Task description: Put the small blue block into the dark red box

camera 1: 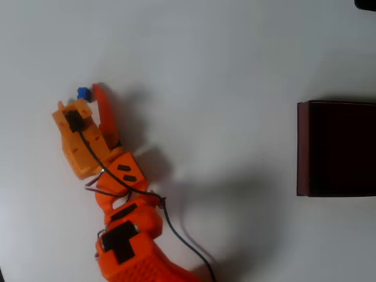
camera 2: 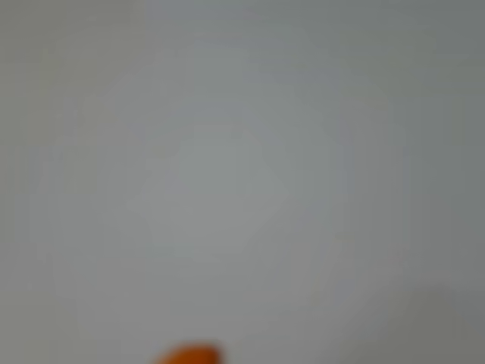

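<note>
while the orange arm climbs in from the six o'clock edge of the overhead view, it leans toward ten o'clock and ends at the far left of the white table. a black cable trails along its back and off the bottom edge. at its tip the gripper points toward twelve o'clock. the small blue block sits right there, between the boxy orange fixed finger at its seven o'clock and the slim reddish-orange finger just at its three o'clock. the jaws stand a little apart with the cube in the gap, but from up here i cannot tell whether they are pressing on it or merely flanking it. whether the cube rests on the table or is lifted off it is also unclear. a soft shadow lies on the table at the arm's three o'clock side.

moving right, bare white surface stretches across the middle. well apart from the block, out at the three o'clock edge of the overhead view, the dark red box lies with its thin maroon wall facing the arm and a near-black inside, cut off by the picture's edge.

the wrist view is a blur of pale grey, with an orange fingertip poking up at its six o'clock edge.
</note>
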{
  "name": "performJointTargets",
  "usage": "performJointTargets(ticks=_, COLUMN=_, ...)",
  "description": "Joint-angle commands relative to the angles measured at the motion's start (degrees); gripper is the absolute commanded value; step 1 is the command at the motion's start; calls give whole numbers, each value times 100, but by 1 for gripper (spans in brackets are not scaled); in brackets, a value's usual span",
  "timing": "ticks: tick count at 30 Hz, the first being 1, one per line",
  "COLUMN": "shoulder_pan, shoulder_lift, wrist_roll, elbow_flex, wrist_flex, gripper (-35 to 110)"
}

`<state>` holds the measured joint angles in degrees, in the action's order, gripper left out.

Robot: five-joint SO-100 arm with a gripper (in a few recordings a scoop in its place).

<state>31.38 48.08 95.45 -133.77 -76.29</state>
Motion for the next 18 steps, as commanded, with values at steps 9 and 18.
performJointTargets(ticks=9, shoulder_pan=44, shoulder_lift=9, wrist_roll=158, elbow_flex=35, wrist_flex=-132, gripper=23)
performJointTargets(ticks=18, shoulder_pan=35, shoulder_lift=-35, wrist_roll=149, elbow_flex=79, wrist_flex=-141, gripper=16)
